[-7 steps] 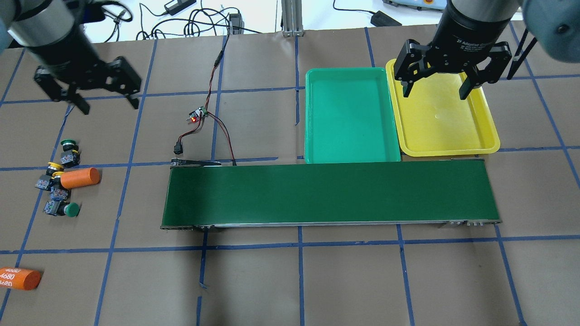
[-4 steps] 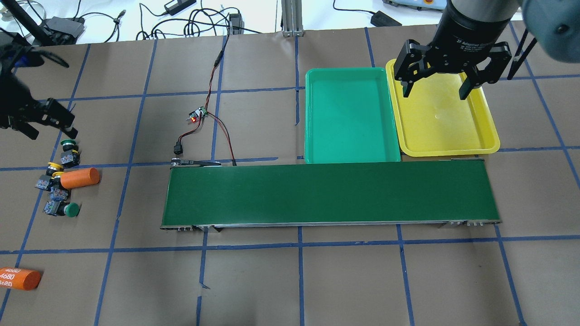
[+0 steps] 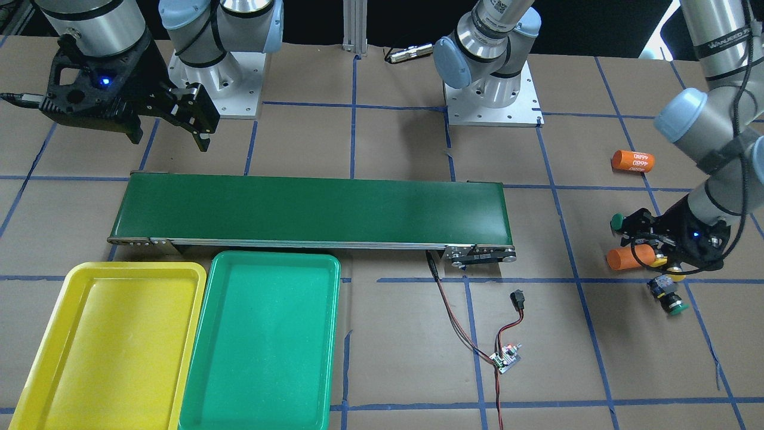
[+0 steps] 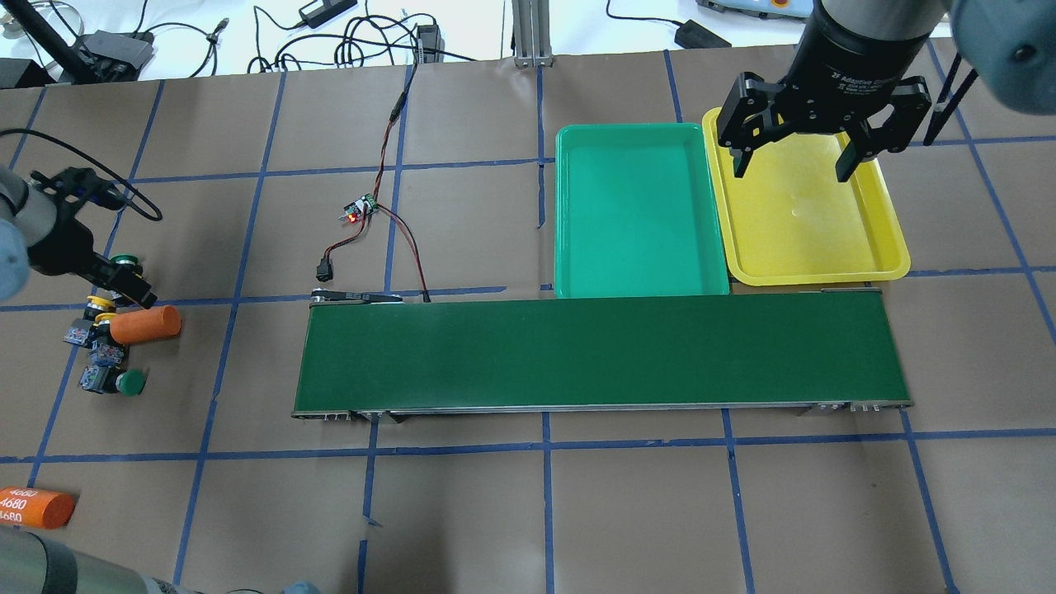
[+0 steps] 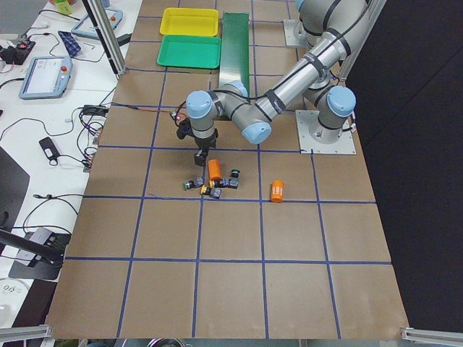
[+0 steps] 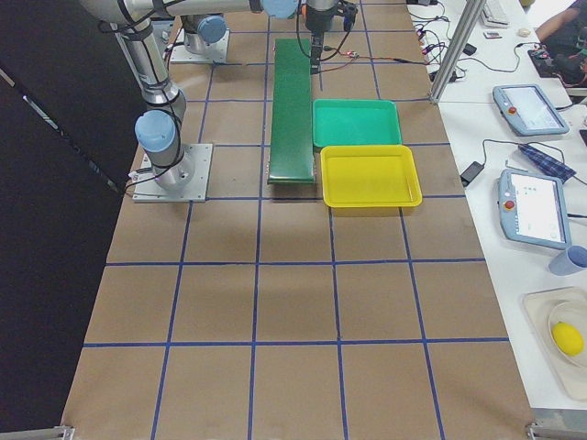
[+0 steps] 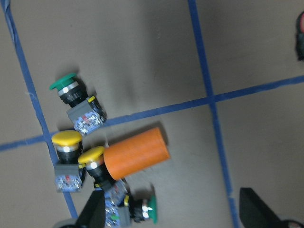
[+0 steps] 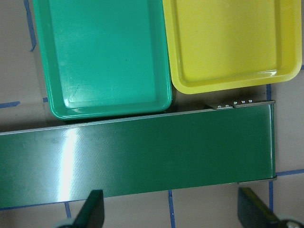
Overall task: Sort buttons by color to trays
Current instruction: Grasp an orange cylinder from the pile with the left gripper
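Four buttons lie in a cluster at the table's left: a green-capped one (image 4: 125, 262), two yellow-capped ones (image 4: 101, 302) and a second green-capped one (image 4: 130, 382). The left wrist view shows them all: green (image 7: 71, 92), yellow (image 7: 66, 140), yellow (image 7: 92, 159), green (image 7: 142, 209). My left gripper (image 4: 115, 285) hangs open and empty just above the cluster, partly hiding the upper green button. My right gripper (image 4: 794, 163) is open and empty above the belt. The green tray (image 4: 635, 214) lies beside the yellow one. Both trays hold nothing.
An orange cylinder (image 4: 144, 324) lies against the yellow buttons; another (image 4: 37, 507) lies near the front left edge. The long dark-green conveyor belt (image 4: 602, 355) crosses the middle, just in front of the trays. A small circuit board with wires (image 4: 359, 210) lies behind the belt's left end.
My left arm has swung to the left and come down over the button cluster, its gripper still open. The right arm and the buttons have not moved.
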Available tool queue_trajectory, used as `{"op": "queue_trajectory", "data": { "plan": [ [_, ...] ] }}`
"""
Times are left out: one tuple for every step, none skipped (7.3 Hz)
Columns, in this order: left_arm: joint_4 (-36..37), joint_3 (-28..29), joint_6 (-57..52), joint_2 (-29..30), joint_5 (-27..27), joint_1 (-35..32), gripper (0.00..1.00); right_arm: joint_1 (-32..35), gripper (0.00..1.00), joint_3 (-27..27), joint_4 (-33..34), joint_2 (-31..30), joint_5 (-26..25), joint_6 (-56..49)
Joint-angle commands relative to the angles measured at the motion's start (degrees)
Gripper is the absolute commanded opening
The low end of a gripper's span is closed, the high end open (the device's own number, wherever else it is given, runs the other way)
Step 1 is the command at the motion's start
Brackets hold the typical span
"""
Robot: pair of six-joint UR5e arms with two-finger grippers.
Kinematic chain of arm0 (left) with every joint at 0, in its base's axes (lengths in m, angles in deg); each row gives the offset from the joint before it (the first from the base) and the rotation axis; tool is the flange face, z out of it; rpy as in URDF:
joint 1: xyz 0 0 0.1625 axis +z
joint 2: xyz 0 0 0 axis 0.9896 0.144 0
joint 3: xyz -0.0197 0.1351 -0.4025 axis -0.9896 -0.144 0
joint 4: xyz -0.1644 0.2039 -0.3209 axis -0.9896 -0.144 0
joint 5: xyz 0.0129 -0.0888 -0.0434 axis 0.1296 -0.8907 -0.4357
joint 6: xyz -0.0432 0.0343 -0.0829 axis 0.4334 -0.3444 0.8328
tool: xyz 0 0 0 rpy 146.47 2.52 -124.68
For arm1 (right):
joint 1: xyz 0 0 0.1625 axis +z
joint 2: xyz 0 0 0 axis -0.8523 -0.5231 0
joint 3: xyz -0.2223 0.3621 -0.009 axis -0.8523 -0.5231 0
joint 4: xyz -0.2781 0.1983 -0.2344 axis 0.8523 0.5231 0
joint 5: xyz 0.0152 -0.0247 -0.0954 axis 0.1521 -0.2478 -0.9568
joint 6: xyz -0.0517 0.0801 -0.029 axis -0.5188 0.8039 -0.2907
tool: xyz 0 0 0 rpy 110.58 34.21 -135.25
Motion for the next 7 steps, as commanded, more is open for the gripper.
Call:
{"op": "queue_trajectory", "data": {
  "plan": [
    [8.6, -5.2, -8.6, 1.0, 0.4, 0.1, 1.0, 0.0, 1.0, 0.0, 0.0, -0.1, 0.0, 0.0],
    [8.6, -5.2, -12.3, 1.8, 0.3, 0.1, 1.0, 0.0, 1.0, 0.0, 0.0, 0.0, 0.0, 0.0],
    [8.6, -5.2, -13.7, 2.3, 0.3, 0.2, 1.0, 0.0, 1.0, 0.0, 0.0, 0.0, 0.0, 0.0],
    [8.6, -5.7, -13.8, 2.5, 0.3, 0.2, 1.0, 0.0, 1.0, 0.0, 0.0, 0.0, 0.0, 0.0],
    [8.6, -5.5, -13.9, 3.1, 0.5, 1.6, 1.0, 0.0, 1.0, 0.0, 0.0, 0.0, 0.0, 0.0],
    [8.6, -5.1, -14.9, 4.3, 0.3, 3.6, 0.88, 0.0, 1.0, 0.0, 0.0, 0.0, 0.0, 0.0],
    [8.6, -5.1, -14.9, 4.9, -0.2, 3.9, 0.57, 0.0, 1.0, 0.0, 0.0, 0.0, 0.0, 0.0]
  ]
}}
